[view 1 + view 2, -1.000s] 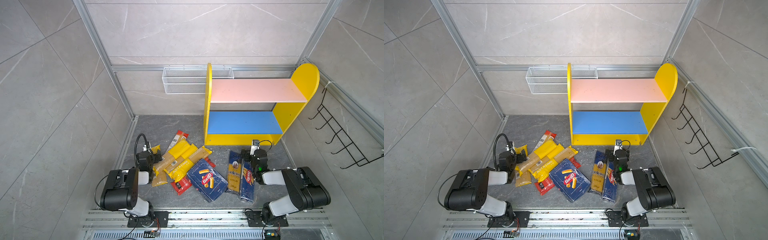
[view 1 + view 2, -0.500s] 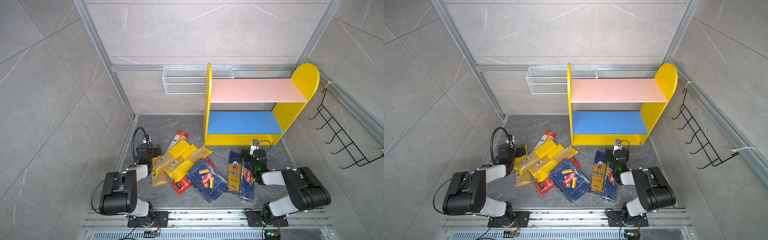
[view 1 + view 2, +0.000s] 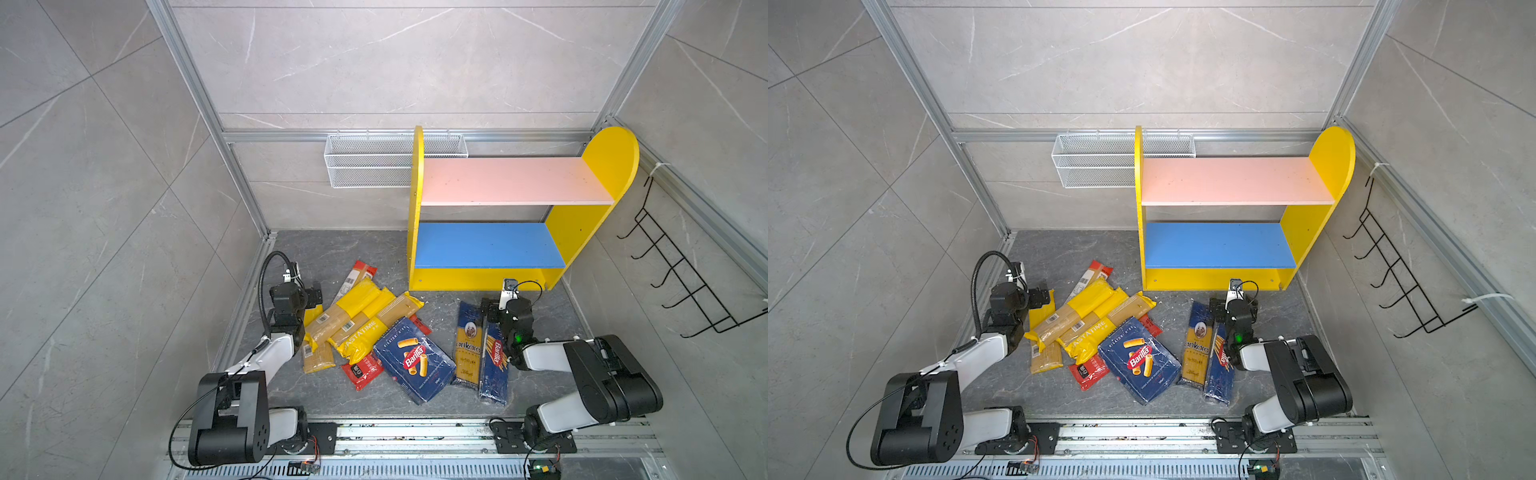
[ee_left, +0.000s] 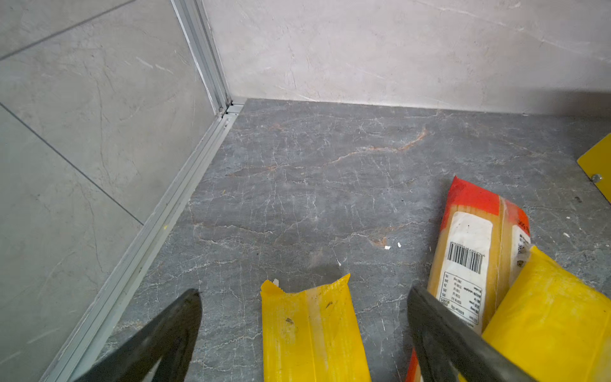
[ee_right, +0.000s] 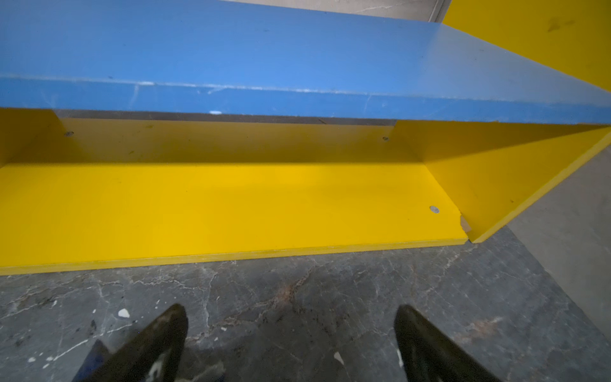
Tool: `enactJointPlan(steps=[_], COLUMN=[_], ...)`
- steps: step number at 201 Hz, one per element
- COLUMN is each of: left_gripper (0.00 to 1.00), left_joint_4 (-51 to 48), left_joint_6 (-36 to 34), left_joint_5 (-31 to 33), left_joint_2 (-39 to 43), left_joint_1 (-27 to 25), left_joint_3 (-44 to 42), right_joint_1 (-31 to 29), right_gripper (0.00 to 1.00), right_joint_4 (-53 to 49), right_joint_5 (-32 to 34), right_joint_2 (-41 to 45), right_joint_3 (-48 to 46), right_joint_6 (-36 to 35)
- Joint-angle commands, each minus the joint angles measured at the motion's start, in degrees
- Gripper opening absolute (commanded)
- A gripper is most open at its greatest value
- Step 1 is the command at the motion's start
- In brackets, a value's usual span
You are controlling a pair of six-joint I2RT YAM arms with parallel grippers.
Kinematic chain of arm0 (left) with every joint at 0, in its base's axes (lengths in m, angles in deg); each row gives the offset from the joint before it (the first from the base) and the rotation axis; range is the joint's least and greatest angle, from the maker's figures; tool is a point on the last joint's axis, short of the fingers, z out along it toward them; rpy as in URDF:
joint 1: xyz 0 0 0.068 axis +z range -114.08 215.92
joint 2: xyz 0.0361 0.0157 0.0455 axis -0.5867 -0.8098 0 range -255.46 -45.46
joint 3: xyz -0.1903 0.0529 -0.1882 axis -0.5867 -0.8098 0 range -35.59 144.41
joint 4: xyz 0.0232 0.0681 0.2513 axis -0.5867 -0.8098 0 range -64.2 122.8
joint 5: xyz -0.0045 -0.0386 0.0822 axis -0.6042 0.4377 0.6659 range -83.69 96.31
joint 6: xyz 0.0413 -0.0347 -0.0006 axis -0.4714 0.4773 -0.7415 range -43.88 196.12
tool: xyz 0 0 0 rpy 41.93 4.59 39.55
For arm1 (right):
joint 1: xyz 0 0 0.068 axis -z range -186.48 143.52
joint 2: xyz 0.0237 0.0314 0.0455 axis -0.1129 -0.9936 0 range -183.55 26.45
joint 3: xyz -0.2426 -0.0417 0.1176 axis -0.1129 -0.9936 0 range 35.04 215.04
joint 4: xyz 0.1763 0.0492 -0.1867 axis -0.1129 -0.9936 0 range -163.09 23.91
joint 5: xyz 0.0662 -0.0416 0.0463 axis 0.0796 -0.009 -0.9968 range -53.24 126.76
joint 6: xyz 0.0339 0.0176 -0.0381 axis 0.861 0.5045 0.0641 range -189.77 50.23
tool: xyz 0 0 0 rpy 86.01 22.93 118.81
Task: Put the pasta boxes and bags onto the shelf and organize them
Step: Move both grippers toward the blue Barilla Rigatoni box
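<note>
On the grey bench (image 3: pixel 332 249), nearest the arms, a loose heap of pasta, none of it shelved yet. Over the heap's left edge, the left gripper (image 4: pixel 304 292), spread wide and holding nothing. Between its jaws, the crimped end of a yellow bag (image 4: pixel 310 330), no contact visible. Just beside, a red-ended bag (image 4: pixel 469 251) partly under another yellow bag (image 4: pixel 549 314).

Likely trouble here: pinching only the thin end flap and losing a long, slippery pack to sag or slip. Or dragging overlapped neighbours along, the PASTATIME bag (image 3: pixel 361 334) among them.

Mid-heap, the wide Barilla box (image 3: pixel 413 363), flat over part of a second red-ended bag (image 3: pixel 362 370). Further right, side by side and touching, the ankara bag (image 3: pixel 468 345) and the narrow Barilla box (image 3: pixel 494 361). At their far ends, the right gripper (image 5: pixel 291 309), also fully spread and empty, low over bare bench, facing the shelf (image 3: pixel 417 199).

Possible snag there: a long pack carried crosswise, catching a yellow side panel or the front edge of the blue board (image 3: pixel 486 245) (limited headroom under the pink board (image 3: pixel 511 180)).

Beyond, the containers. Shelf: both boards bare. Behind it on the back wall, a white wire basket (image 3: pixel 370 166), nothing seen inside. On the right wall, a black hook rack (image 3: pixel 685 286), nothing hanging.
</note>
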Motion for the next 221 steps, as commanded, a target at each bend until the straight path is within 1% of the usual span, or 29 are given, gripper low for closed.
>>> enactJointPlan(steps=[1,62,115,145,173,190,194,198,208,215,221], left_gripper=[0.98,0.98,0.98,0.98,0.99,0.99,0.99,0.99,0.99,0.99,0.99], left_joint_4=[0.3,-1.3,-2.8,-3.7,-5.2,-5.9,-5.9,-6.1,-6.4,-6.5,-6.6], left_joint_6=[0.9,0.9,-1.0,-2.4,-4.4,-5.4,-5.7,-5.9,-6.2,-6.0,-5.7], left_joint_5=[0.6,0.9,1.9,2.4,4.2,4.7,4.8,4.8,5.0,5.1,5.1], left_joint_2=[0.9,1.6,1.4,0.6,-0.8,-1.8,-1.9,-2.1,-2.5,-2.9,-3.2], left_joint_1=[-1.1,-4.3,-8.3,-11.5,-15.1,-17.0,-17.2,-17.7,-18.7,-19.2,-19.7], left_joint_3=[0.6,1.3,2.8,4.1,6.3,7.4,7.6,7.8,8.4,8.9,9.3], right_joint_1=[-0.3,-0.3,-0.3,-0.3,-0.3,-0.3,-0.3,-0.6,-0.8,-0.8,-0.8], right_gripper=[0.99,1.00,1.00,1.00,1.00,1.00,1.00,1.00,1.00,0.99,1.00], right_joint_4=[1.2,0.9,0.5,-0.1,0.0,-0.3,-1.2,-5.4,-21.3,-25.3,-26.8], right_joint_5=[1.2,1.0,1.0,1.0,1.0,-0.1,0.2,0.3,-2.4,-2.8,-2.7], right_joint_2=[1.0,1.0,1.0,0.8,0.8,1.0,1.7,3.3,6.7,7.3,8.0], right_joint_3=[-0.3,-0.1,0.2,0.6,0.5,1.3,1.9,3.8,10.0,12.7,13.6], right_joint_6=[-0.2,-0.3,-0.3,-0.1,-0.2,-0.5,-1.0,-1.3,-1.8,-2.4,-2.1])
